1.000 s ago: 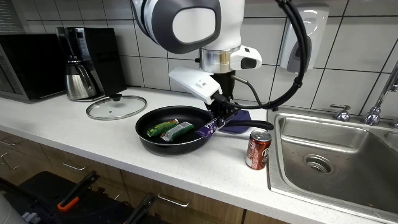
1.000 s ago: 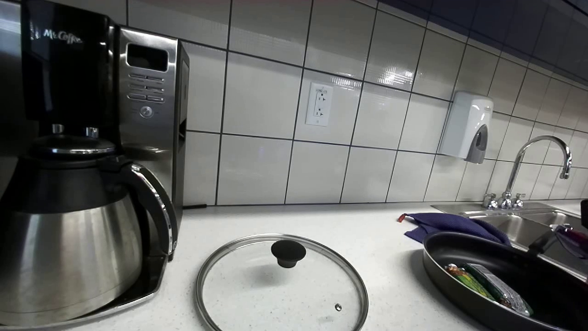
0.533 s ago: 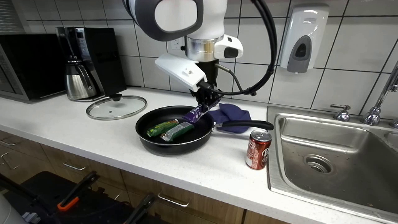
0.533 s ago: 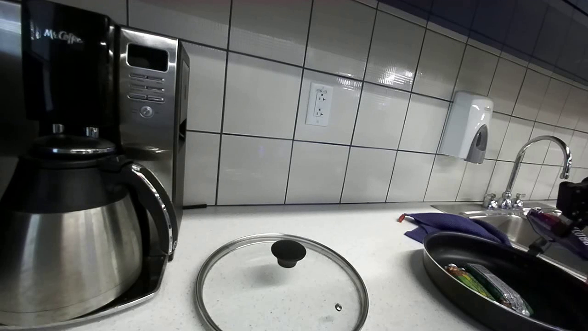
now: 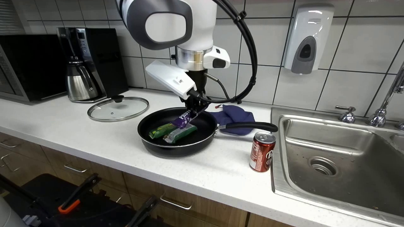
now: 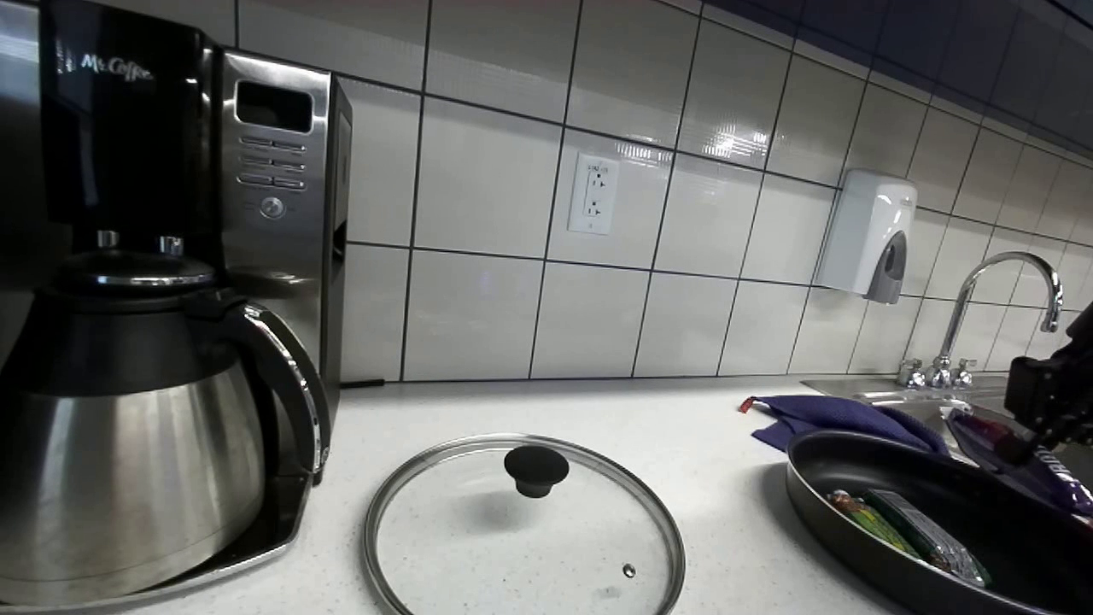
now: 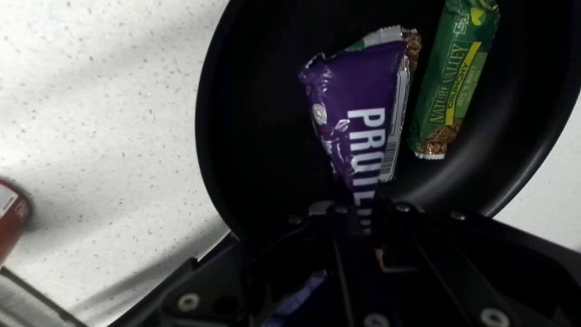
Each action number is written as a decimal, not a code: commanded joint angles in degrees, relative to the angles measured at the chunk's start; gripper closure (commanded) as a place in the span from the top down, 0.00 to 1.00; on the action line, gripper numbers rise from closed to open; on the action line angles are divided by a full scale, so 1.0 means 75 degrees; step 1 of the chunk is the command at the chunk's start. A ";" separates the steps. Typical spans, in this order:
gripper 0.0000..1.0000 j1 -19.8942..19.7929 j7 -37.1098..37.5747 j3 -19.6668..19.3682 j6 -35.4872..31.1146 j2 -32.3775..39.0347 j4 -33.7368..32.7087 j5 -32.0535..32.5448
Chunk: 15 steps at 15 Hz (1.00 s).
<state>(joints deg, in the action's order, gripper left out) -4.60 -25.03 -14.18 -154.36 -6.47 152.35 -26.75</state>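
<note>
Gripping the purple bar [image 7: 358,91] in the narrowed tool [image 7: 366,211]. Moving inward from beside the handle [image 5: 251,125] to above the pan [image 5: 176,152], between front and back edges of the worktop [image 5: 94,135]. Thus bringing it over the green bars [image 5: 183,133]; possibly touching, though not showing clearly.

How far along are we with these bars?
Looks done so far: two green bars lie in the pan. In hand: the gripper clamps the purple bar above the pan. Probably left: releasing that bar, not yet let go. The lid lies off the pan, on the counter.
</note>
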 commanded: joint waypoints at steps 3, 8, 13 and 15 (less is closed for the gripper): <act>0.03 0.0032 -0.0199 -0.0026 0.0056 0.0274 -0.0044 -0.0095; 0.03 0.0021 -0.0174 -0.0022 -0.0018 0.0396 -0.0080 -0.0095; 0.37 0.0006 -0.0050 -0.0011 -0.0026 0.0572 -0.0167 0.0028; 0.45 0.0008 -0.0026 -0.0010 0.0004 0.0595 -0.0192 0.0008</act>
<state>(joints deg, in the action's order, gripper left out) -4.52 -25.22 -14.20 -154.63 -2.79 152.10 -26.73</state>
